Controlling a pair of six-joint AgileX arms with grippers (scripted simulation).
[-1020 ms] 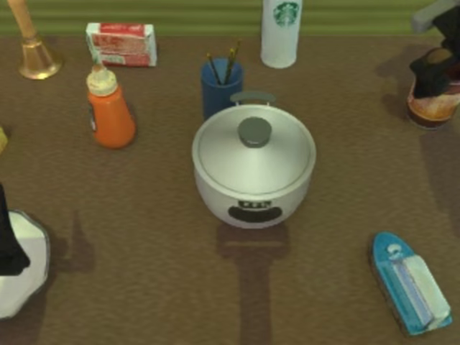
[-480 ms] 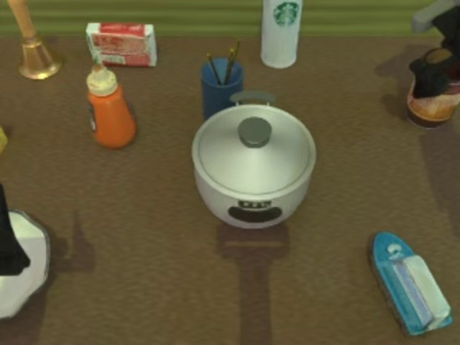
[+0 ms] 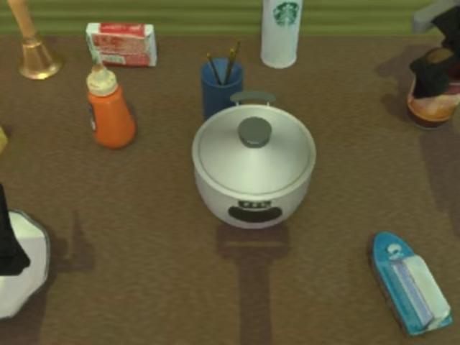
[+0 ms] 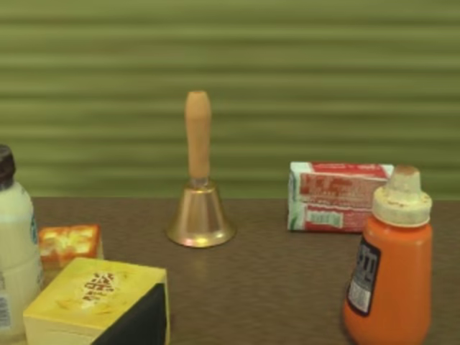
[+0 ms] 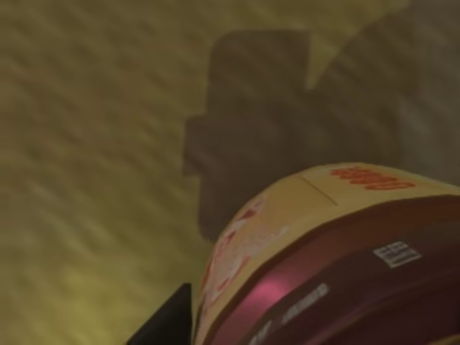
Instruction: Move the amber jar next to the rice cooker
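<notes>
Much bare table (image 3: 345,180) separates rice cooker (image 3: 253,164) from right-edge amber jar (image 3: 431,108), seemingly pinched by right pincer (image 3: 435,77).

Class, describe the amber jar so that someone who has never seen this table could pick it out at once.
Start from the big white rice cooker at the table's centre, then look to the far right edge, where the right gripper sits over the amber jar. It is squat, with brown contents and a dark maroon lid, unlike the tall orange squeeze bottle at the left.

bare table (image 3: 359,180) right of rice cooker (image 3: 253,165)
</notes>
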